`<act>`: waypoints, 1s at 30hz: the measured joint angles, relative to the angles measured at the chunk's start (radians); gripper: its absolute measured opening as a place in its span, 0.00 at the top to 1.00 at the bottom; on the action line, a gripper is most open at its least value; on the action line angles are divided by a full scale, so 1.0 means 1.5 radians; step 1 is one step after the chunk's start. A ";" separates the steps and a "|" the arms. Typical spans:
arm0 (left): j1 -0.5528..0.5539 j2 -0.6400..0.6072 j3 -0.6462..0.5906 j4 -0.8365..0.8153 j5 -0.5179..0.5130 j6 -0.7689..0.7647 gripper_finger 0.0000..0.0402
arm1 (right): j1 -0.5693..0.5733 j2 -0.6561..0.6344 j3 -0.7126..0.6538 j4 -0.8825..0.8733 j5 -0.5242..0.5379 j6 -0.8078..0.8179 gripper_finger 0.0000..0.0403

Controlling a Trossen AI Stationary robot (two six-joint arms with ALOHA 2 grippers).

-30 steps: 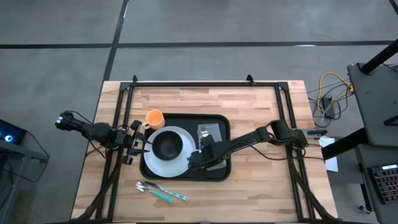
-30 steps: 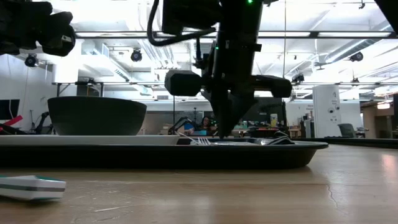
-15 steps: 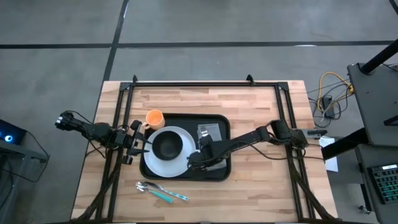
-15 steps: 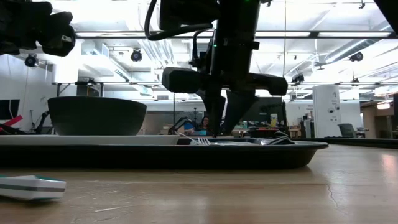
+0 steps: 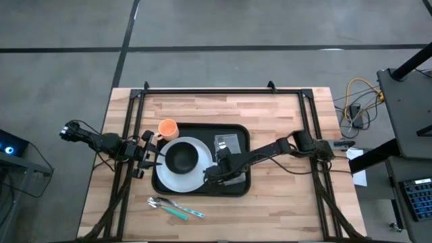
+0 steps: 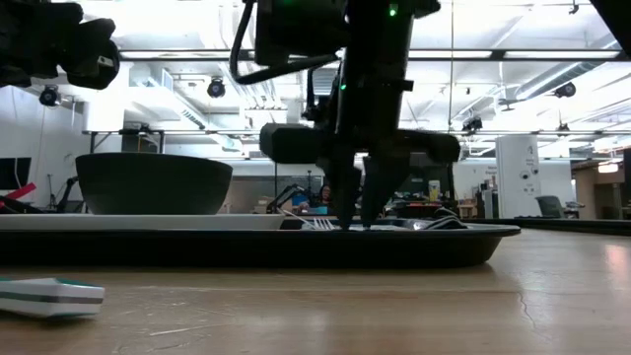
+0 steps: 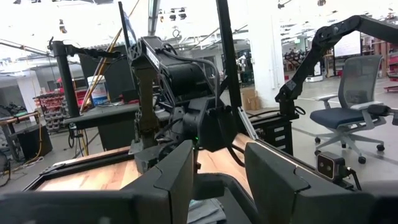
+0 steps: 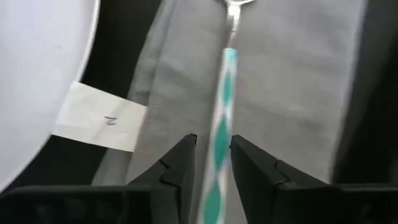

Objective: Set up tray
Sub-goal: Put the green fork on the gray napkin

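The black tray (image 5: 202,131) lies mid-table with a white plate (image 5: 177,178) and a dark bowl (image 5: 181,157) on its left half. A grey napkin (image 8: 292,93) is spread on its right half. A fork with a teal-and-white striped handle (image 8: 221,118) lies along the napkin, its tines (image 6: 320,224) showing in the low view. My right gripper (image 8: 213,143) points steeply down over the handle, open, one finger on each side of it. My left gripper (image 7: 219,180) waits open at the table's left edge.
An orange cup (image 5: 167,127) stands in the tray's far left corner. A spoon and a teal-handled utensil (image 5: 174,208) lie on the wood near the front edge, left of centre. Black frame bars run along the far edge and both sides.
My right gripper has opened over the tray: its fingers were shut together a second ago and now stand apart. It is now around the fork's handle, which stays lying on the napkin. The arm has kept its place.
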 joint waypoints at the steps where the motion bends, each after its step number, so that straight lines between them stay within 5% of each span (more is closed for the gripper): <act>1: 0.000 0.000 0.000 0.000 0.000 0.000 0.69 | 0.000 0.001 -0.002 0.006 0.000 -0.002 0.78; 16: 0.000 0.000 0.000 0.000 0.000 0.000 0.69 | -0.001 0.002 -0.015 0.012 -0.022 0.003 0.95; 30: 0.000 0.000 0.000 0.000 0.000 0.000 0.69 | -0.002 -0.006 0.005 -0.006 -0.016 0.027 0.95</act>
